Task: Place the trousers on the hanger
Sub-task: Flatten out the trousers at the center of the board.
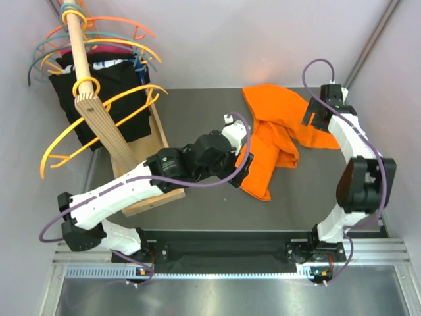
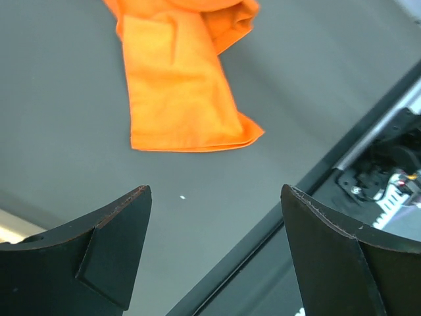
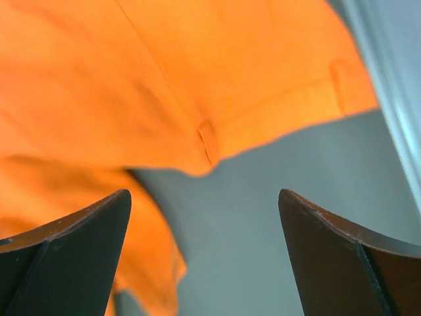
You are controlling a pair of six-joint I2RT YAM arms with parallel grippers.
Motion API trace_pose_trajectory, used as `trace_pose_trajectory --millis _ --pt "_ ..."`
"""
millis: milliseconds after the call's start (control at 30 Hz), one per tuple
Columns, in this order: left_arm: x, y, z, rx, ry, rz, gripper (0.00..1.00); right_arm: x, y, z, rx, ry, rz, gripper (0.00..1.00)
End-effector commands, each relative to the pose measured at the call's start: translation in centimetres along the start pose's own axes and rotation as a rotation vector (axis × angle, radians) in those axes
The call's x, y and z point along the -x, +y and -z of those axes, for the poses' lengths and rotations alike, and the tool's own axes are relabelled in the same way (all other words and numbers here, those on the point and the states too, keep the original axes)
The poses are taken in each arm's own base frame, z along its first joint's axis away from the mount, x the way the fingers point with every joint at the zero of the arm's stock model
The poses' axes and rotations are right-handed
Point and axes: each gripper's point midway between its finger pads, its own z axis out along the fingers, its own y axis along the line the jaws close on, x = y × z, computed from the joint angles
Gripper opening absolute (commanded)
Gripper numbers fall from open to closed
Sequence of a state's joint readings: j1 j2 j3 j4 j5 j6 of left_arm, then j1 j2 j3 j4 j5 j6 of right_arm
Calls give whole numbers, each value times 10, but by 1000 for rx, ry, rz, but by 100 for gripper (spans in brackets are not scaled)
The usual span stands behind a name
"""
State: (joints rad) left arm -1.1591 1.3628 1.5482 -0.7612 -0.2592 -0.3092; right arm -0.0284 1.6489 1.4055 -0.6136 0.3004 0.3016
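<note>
The orange trousers [image 1: 279, 135] lie crumpled on the dark table at the back right, one leg stretching toward the middle. My left gripper [image 1: 242, 170] hovers open beside that leg's end; its wrist view has the leg hem [image 2: 177, 85] ahead of the empty fingers [image 2: 216, 197]. Over the trousers' right edge my right gripper [image 1: 314, 117] is open, with orange cloth [image 3: 164, 79] just beyond its fingertips [image 3: 204, 197] and nothing between them. The amber-yellow hanger [image 1: 133, 90] hangs by its ring on the wooden rod at the left, far from both grippers.
A slanted wooden rod [image 1: 92, 99] on a wooden base [image 1: 148, 155] stands at the left, carrying black garments [image 1: 115, 82] and coral and teal hangers [image 1: 125, 23]. The table's front rail [image 1: 223, 240] runs along the near edge. Grey walls close in both sides.
</note>
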Motion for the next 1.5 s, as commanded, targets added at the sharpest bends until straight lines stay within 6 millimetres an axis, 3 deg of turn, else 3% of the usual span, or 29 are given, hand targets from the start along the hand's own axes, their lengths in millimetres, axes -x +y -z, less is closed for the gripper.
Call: trace_pose_trajectory --millis 0,67,100,267,467,567,633,667,767,867,900,933,967,1000,1067,1100,1133,1167,1233,1267,1400,1467 --pt "7 8 -15 25 2 -6 85 23 29 -40 104 -32 46 94" --pt "10 9 -22 32 10 -16 84 24 41 -56 130 -22 48 94" --pt "10 11 -23 44 17 -23 84 12 45 -73 133 20 48 94" --pt "17 21 -28 87 25 -29 84 4 63 -98 190 49 38 93" --pt "17 42 -23 151 32 7 84 -9 74 -124 183 110 -2 79" --pt "16 50 -17 179 28 36 84 -15 74 -132 178 128 9 60" --pt "12 55 -14 191 34 46 84 -6 77 -129 188 116 14 48" --pt "11 55 -13 191 32 59 84 -3 79 -127 203 115 18 34" --pt "8 62 -14 200 33 102 85 16 85 -111 234 95 24 5" --pt "5 72 -21 185 62 163 85 42 92 -70 268 62 37 0" --pt "3 75 -23 183 77 181 85 61 93 -41 287 8 37 0" --pt "4 86 -25 197 83 208 85 64 108 -15 318 -4 72 0" --pt "3 85 -29 177 102 230 85 77 114 19 347 -54 89 0" --pt "4 88 -31 176 103 241 85 81 116 38 363 -67 96 0" --pt "5 93 -35 173 103 249 84 77 114 75 402 -39 82 0" --pt "7 92 -36 164 96 249 85 79 116 108 457 -63 77 0" --pt "10 95 -38 166 81 255 85 73 115 122 476 -54 73 0" --pt "12 96 -39 165 72 264 85 67 111 153 516 -47 62 0" --pt "18 104 -40 164 52 293 85 58 115 188 580 -46 78 0" --pt "19 106 -41 162 50 304 85 45 105 209 575 -24 92 0" --pt "21 123 -38 181 23 335 85 20 74 259 589 26 49 0" --pt "20 128 -35 193 8 349 85 14 55 293 605 -4 6 0"
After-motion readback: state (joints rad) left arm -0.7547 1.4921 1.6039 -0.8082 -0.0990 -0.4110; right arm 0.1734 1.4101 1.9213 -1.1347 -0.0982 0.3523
